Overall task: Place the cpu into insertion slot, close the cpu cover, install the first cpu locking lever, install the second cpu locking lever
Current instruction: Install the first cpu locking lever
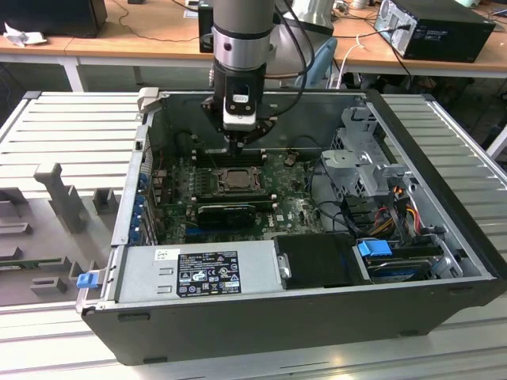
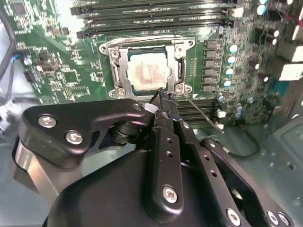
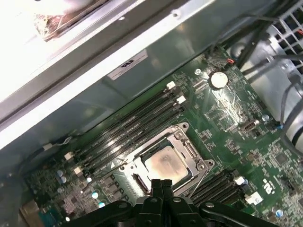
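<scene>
The open computer case (image 1: pixel 444 150) lies on its side with the motherboard (image 1: pixel 297 207) facing up, which by my reading is what lets the arm come straight down onto the socket. The cpu (image 2: pixel 149 71) sits flat in its insertion slot, its dull, slightly stained metal top showing through the square opening of the cpu cover (image 2: pixel 122 66). The cover lies down around the chip's edges, so the chip seems to be held in place by the frame and not by the robot. In the exterior view the gripper (image 1: pixel 240 143) hangs just over the far edge of the socket, low inside the case. In both wrist views its fingers (image 3: pixel 156 188) are pressed together into one narrow tip with nothing visibly between them. A closed tip like this looks better suited to pushing something thin than to grasping. The cpu lies just beyond that tip. It is near the fingers but apart from them, and the tip stands over the socket's rim at one corner of the cover, not over the chip itself. A thin metal rod (image 2: pixel 203 113) runs out from that same corner beside the memory slots (image 2: pixel 151 14). It may be one of the locking levers, but I cannot tell whether it is latched or whether the tip touches it.
</scene>
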Action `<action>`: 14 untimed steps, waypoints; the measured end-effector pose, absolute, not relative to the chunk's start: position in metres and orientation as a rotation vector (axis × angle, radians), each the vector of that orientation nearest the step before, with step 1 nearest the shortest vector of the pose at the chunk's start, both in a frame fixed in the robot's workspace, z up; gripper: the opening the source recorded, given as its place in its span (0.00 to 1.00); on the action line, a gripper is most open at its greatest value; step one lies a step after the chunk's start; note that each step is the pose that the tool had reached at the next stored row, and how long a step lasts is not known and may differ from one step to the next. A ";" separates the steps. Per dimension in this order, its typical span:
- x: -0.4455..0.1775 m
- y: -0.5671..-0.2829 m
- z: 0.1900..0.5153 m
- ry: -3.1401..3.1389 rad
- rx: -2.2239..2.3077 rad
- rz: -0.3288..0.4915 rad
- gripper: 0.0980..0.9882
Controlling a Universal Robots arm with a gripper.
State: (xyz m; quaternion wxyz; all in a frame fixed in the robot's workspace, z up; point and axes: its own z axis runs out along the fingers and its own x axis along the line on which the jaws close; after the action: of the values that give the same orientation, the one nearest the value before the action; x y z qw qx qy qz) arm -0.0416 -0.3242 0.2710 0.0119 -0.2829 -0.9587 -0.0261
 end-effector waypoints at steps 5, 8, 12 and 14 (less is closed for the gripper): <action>-0.042 -0.324 0.270 -3.027 -0.731 -0.079 0.01; -0.042 -0.324 0.270 -3.054 -0.600 -0.078 0.01; -0.042 -0.324 0.270 -3.075 -0.464 -0.075 0.01; -0.042 -0.324 0.270 -3.084 -0.394 -0.074 0.01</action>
State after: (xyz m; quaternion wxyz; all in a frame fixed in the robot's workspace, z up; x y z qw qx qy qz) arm -0.0416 -0.3239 0.2700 0.0159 -0.1268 -0.9915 -0.0239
